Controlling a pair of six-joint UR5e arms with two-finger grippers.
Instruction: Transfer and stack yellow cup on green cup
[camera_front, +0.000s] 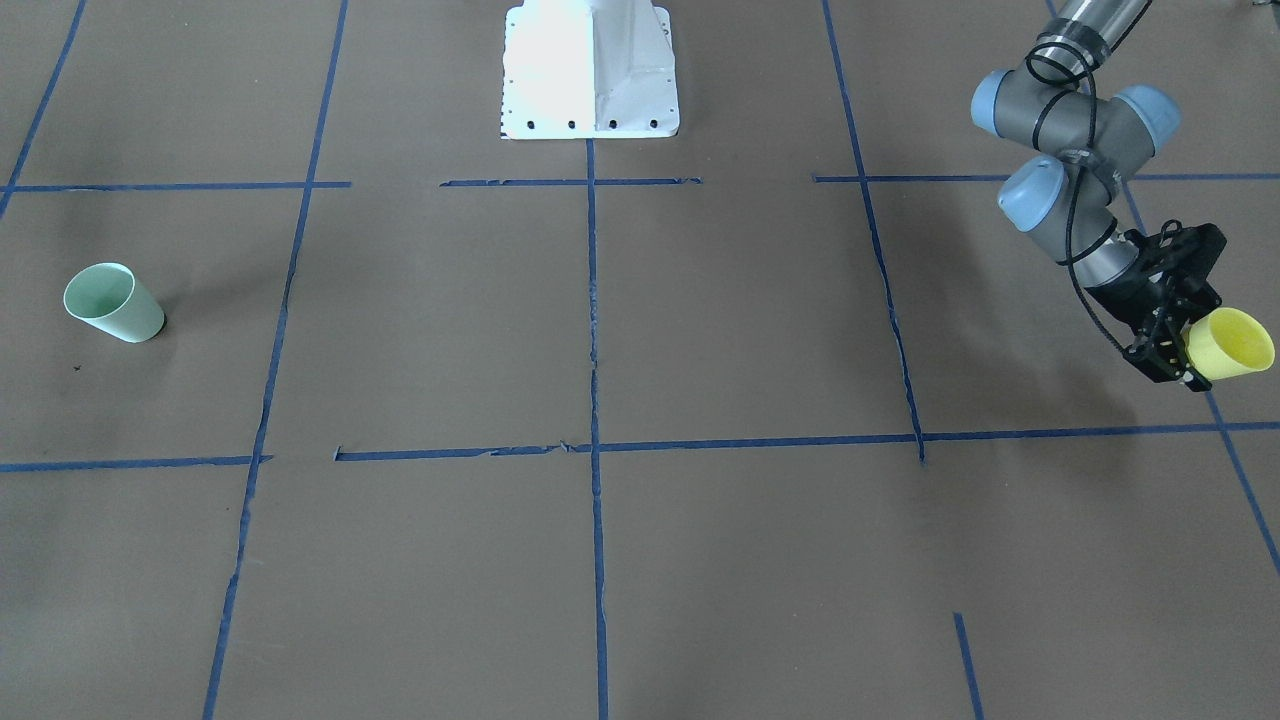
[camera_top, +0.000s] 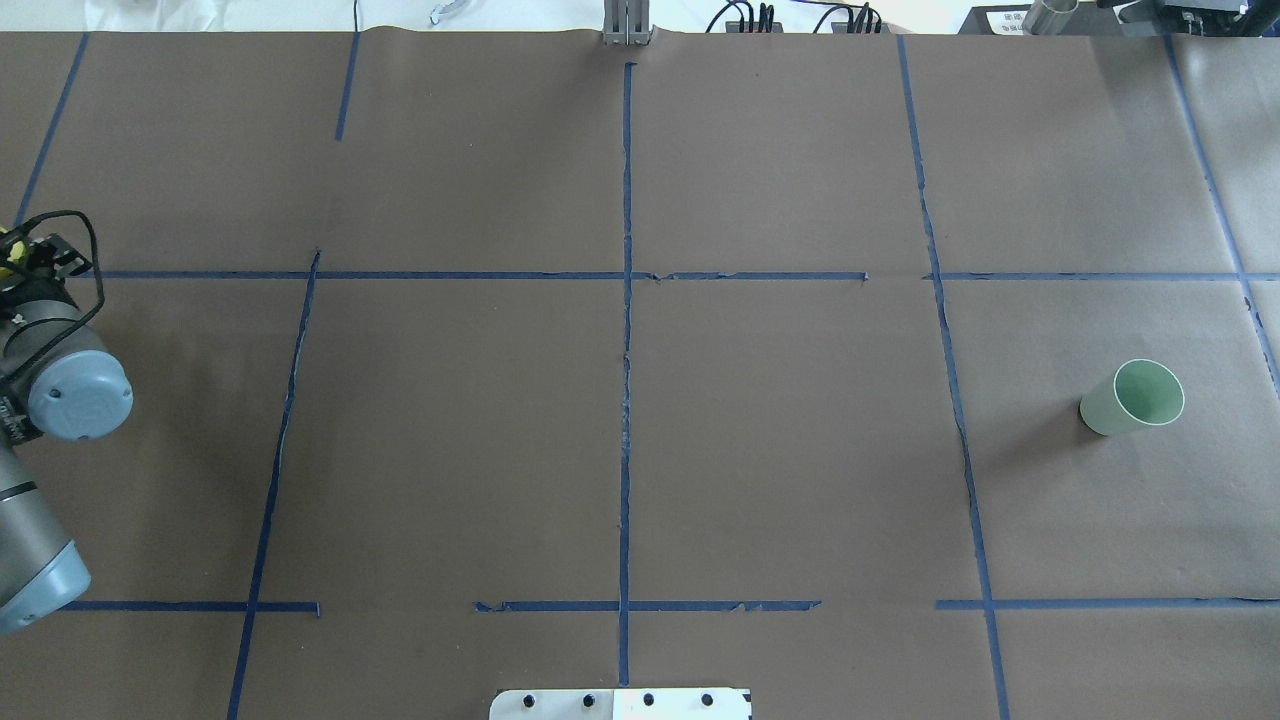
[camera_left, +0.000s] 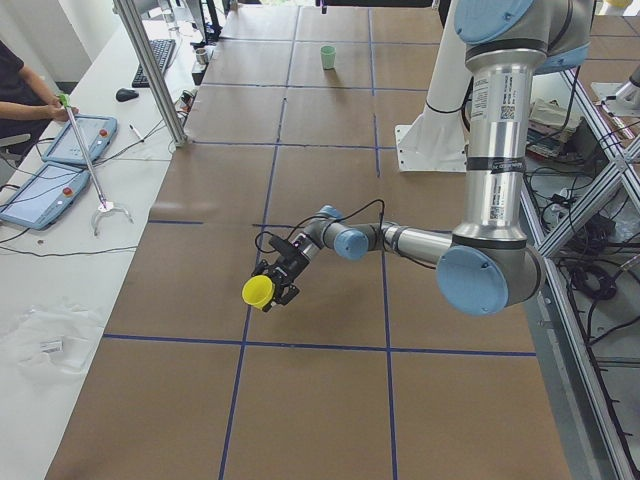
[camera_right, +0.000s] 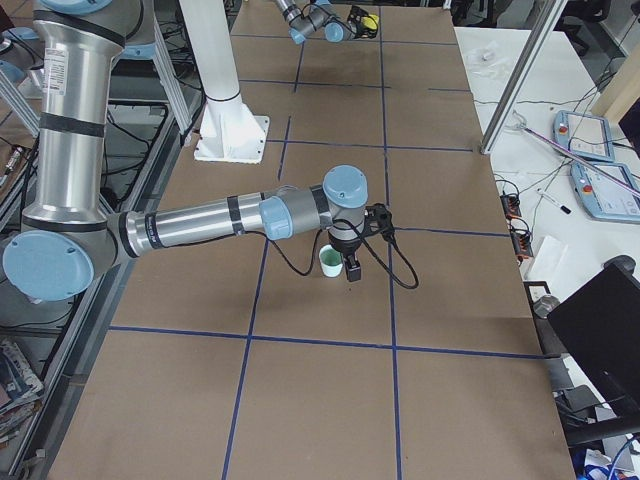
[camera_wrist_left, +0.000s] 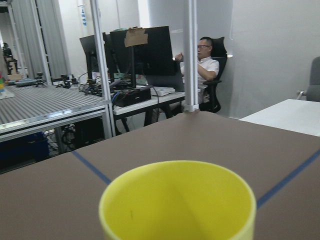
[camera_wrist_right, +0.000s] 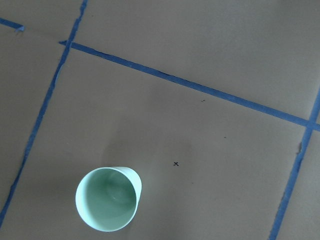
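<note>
Over brown-papered surface (camera_front: 700, 330), yellow cup (camera_front: 1232, 343) is gripped by left hand (camera_front: 1188, 352), green cup (camera_front: 112, 303) well apart; right hand (camera_right: 350, 270) is empty, but whether it is open or closed cannot be told.

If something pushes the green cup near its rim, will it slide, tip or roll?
The green cup stands upright and empty on its narrower base, so a push near the rim would probably tip it. It looks like thin plastic, so likely light. On its side, the tapered wall would likely roll it in a curve.
</note>
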